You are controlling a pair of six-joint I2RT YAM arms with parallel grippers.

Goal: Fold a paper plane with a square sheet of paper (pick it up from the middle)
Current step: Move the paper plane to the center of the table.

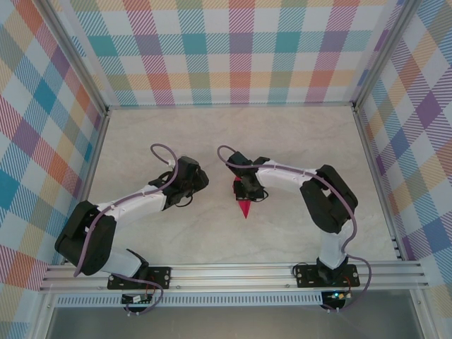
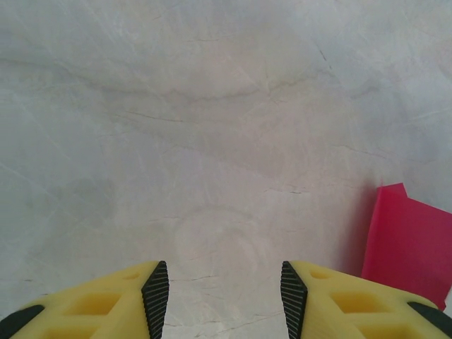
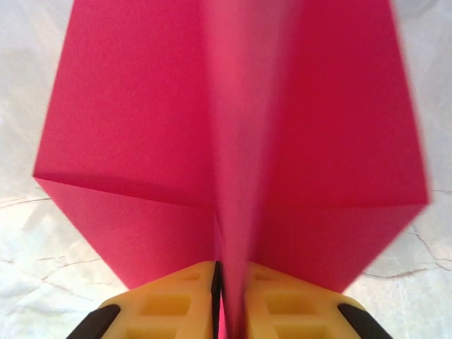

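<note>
— Pink-red paper in the right gripper (image 3: 231,277), then. How is it held?
— Jaws nearly together, pinched on the centre fold of the paper plane (image 3: 134,120). The wings spread to either side of the fingers, over the marbled table (image 3: 28,240).
— Which way does it lie from there?
— From above, its long axis runs out from the fingertips toward the arm bases. The nose is at the near end and the tail is hidden under the gripper. Whether it touches the table I can't tell.
— And the left gripper (image 2: 224,286)?
— Partly open, nothing between the pads, bare table beneath. It sits left of the plane, near but apart. Its wrist camera catches a paper edge just off its right finger.
— So which arm is nearer?
— The right one has it. I'd judge the folding about done, and setting it down falls to the right arm. The left would need to reach rightward to touch a wing.
</note>
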